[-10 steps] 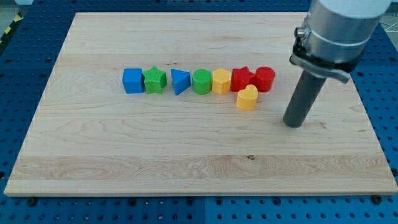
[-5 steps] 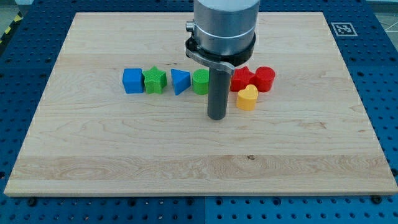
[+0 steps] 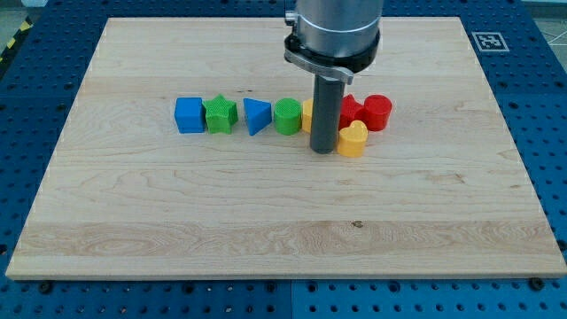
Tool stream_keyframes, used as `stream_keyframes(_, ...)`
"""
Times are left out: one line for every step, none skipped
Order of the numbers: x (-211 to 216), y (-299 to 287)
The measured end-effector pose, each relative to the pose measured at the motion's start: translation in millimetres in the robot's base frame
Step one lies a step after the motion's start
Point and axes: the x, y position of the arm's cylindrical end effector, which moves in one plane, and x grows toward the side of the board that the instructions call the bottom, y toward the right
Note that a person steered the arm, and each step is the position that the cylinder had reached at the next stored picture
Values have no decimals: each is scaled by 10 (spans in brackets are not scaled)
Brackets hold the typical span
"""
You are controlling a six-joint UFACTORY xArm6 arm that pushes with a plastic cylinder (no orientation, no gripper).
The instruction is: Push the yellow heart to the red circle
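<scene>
The yellow heart (image 3: 353,139) lies just below the row of blocks, under the red star (image 3: 348,108). The red circle (image 3: 378,112) is at the row's right end, up and to the right of the heart, a small gap apart. My tip (image 3: 323,150) rests on the board right against the heart's left side. The rod hides most of the yellow hexagon (image 3: 306,115) and part of the red star.
The row runs to the view's left with a green circle (image 3: 286,116), a blue triangle (image 3: 256,116), a green star (image 3: 220,114) and a blue square (image 3: 189,115). The wooden board (image 3: 266,221) lies on a blue perforated table.
My tip swept from the board's right side to left of the heart, then moved right and up to the heart's left edge. The blocks have hardly shifted.
</scene>
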Motion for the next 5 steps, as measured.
stream_keyframes(0, 160)
stream_keyframes(9, 395)
stream_keyframes(55, 665)
stream_keyframes(94, 929)
stream_keyframes(95, 1143)
